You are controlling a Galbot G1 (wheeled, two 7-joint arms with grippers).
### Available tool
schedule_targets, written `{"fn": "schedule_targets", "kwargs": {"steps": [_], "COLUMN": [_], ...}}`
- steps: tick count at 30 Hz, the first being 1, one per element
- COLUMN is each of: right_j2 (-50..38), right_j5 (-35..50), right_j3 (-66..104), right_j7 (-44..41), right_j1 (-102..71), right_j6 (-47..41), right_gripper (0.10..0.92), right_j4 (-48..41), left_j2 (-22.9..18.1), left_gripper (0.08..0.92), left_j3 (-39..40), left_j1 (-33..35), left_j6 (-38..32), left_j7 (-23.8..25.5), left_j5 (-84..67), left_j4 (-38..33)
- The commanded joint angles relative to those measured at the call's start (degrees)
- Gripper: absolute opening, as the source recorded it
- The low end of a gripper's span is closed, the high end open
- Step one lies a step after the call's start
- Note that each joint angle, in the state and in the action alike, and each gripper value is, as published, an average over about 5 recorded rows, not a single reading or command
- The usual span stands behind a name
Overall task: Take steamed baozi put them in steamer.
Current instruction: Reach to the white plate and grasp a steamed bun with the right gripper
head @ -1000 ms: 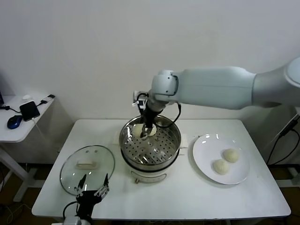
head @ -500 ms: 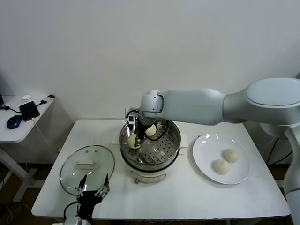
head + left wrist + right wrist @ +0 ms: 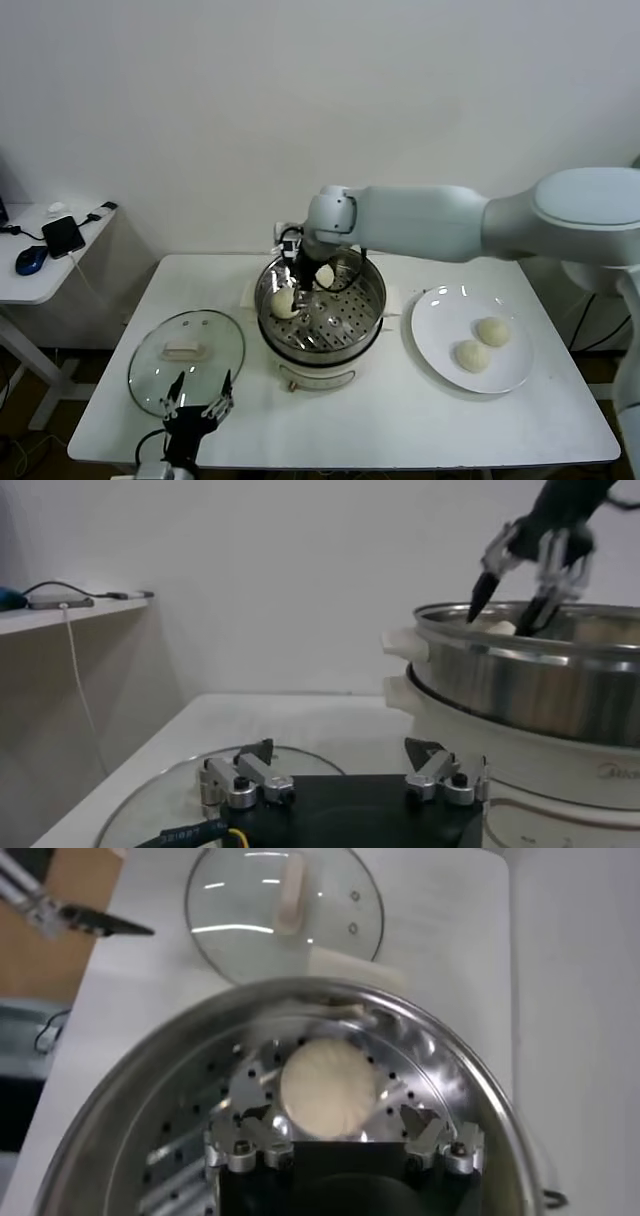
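The steamer (image 3: 322, 312) stands mid-table with two baozi on its perforated tray: one on the left side (image 3: 284, 301) and one by the far rim (image 3: 325, 275). Two more baozi (image 3: 493, 331) (image 3: 471, 355) lie on the white plate (image 3: 440, 310). My right gripper (image 3: 300, 283) hangs open inside the steamer, just above the left baozi. In the right wrist view that baozi (image 3: 328, 1088) rests on the tray just beyond the spread fingers of the gripper (image 3: 340, 1138), untouched. My left gripper (image 3: 197, 405) is open and parked at the table's front left.
The round glass lid (image 3: 186, 348) lies flat left of the steamer, right in front of my left gripper (image 3: 345, 765). In the left wrist view the steamer's wall (image 3: 540, 680) rises close by. A side table (image 3: 45, 275) with a phone and a mouse stands far left.
My right gripper lowered a baozi onto the left of the tray. It has let go. The left arm has not moved.
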Motion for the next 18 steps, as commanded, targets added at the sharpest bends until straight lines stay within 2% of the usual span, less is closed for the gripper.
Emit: {"fn": "schedule_targets", "kwargs": {"steps": [1,5,9,13,18], "right_j2": [-18.5,-28.4,-36.4,-40.8,-42.3], "right_j5": [-3.9,-11.2,-19.1,-26.3,-32.1], "right_j3": [-13.6,-20.7,-22.6,-19.2,-12.0], "right_j7": [-17.6,-18.3,-16.7,-14.9,-13.4], "right_j1": [19.6,23.1,19.0,10.0,-1.3], "right_j6": [14.7,16.9,17.0,16.0,14.0], "right_gripper": [0.823,0.823,0.823,0.823,0.823], "right_j4": [7.3,12.4,14.7,14.2,11.4], "left_j2": [0.0,0.0,-0.4,-0.4,-0.6], "left_gripper": [0.823,0.823,0.823,0.823,0.823], "left_j3": [0.2,0.3,0.2,0.0,-0.2], "left_j1": [0.0,-0.3,-0.8,-0.8,-0.3], "left_j6": [0.1,0.2,0.4,0.4,0.3], "left_j7": [0.0,0.1,0.2,0.2,0.1], "left_j5": [0.1,0.2,0.9,0.9,1.1], "left_j4": [-0.1,0.0,0.0,0.2,0.3]}}
